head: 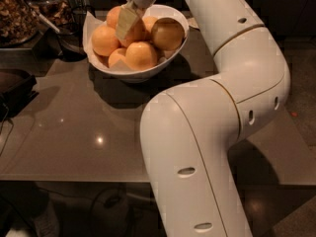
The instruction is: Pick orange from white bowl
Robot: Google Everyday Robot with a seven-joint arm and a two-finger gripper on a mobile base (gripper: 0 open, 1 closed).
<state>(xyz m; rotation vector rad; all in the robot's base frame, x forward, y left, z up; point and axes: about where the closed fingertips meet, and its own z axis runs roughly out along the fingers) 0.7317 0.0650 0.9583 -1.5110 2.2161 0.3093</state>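
Clutter sits far to the left of your gripper [126,31]: a clear jar [15,14] of brown bits in the top corner, a dark utensil [52,24] slanting beside it, and lower down a dark flat object [15,85] at the edge of the table [74,132]. Moving right, you reach the white bowl [148,72], which stands on the grey table near its far side with 7 fruits showing in it. Just left of the gripper the left orange [103,39], big and pale, rests against the bowl's left wall, and the back orange [113,17] peeks up behind it. Below the gripper, toward you, 2 more lie at the front: the small orange [116,57] and, to its right, the front orange [142,55]. The gripper itself hangs from the top of the view, inside the bowl and tilted, its pale flat face lying against the orange [144,28] in the middle of the pile. That fruit sits on top of the others, half hidden behind the gripper. You cannot tell from this view whether the gripper is spread or clamped on it. Just right of it the shaded orange [168,33], darker than the rest, leans on the bowl's right rim. Further right the white arm [247,73] sweeps down from the top, bends at an elbow and fills the right and lower part of the view, covering that part of the table.
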